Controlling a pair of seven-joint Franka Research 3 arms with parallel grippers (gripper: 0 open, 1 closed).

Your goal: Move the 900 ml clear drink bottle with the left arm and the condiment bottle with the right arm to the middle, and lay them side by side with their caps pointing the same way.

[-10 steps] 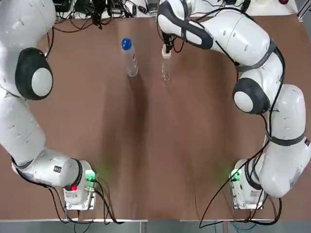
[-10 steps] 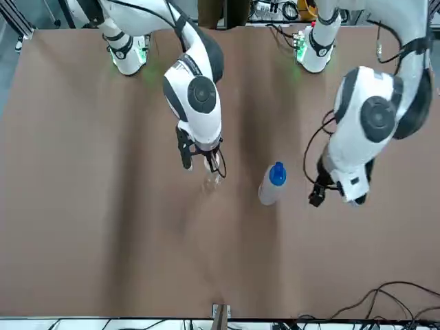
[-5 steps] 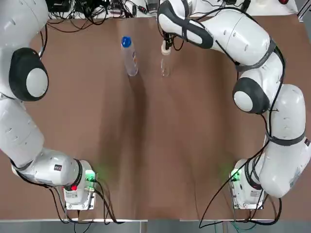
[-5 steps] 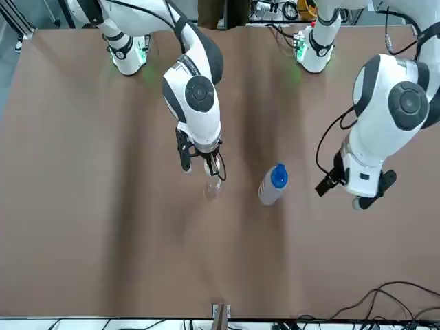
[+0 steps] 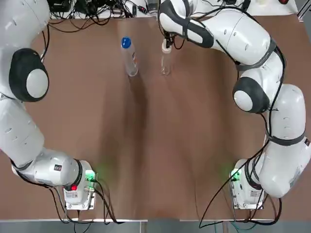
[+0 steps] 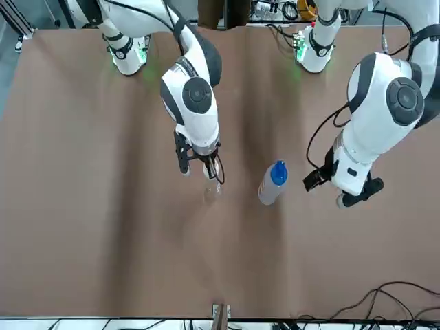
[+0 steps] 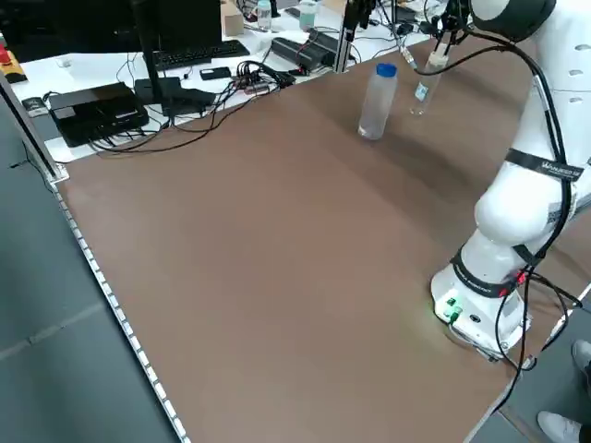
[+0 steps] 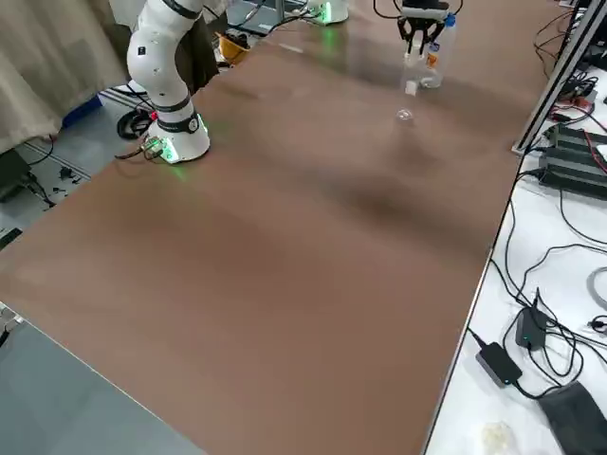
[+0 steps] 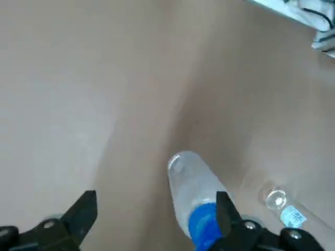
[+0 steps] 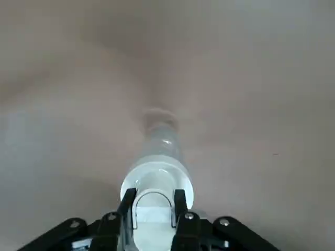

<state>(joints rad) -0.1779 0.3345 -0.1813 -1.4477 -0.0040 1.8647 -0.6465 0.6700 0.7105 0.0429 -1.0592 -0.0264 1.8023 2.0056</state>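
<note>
Both bottles stand upright toward the far side of the table (image 5: 155,145), near each other but apart. The clear drink bottle (image 5: 129,60), on the robot's left of the pair, carries a blue cap (image 5: 126,42). Its body is see-through, and no coloured liquid shows in it. Whether it holds clear liquid or nothing cannot be told from these views.

The condiment bottle (image 5: 166,63) is slimmer, also transparent, with a white cap (image 5: 166,47) and a small label on its side. Its contents cannot be made out either.

The right gripper (image 10: 154,204) comes down from above and pinches the top of the condiment bottle. Its fingers are drawn in close on either side of the white cap. The bottle hangs straight below it; its base may be just clear of the table, though the views do not settle that.

The left gripper (image 9: 155,201) hovers above the table just beside the drink bottle, on its outer side. Its fingers are spread wide and grasp nothing. In the left wrist view the blue cap sits close to one finger (image 9: 224,205), unclamped.
</note>
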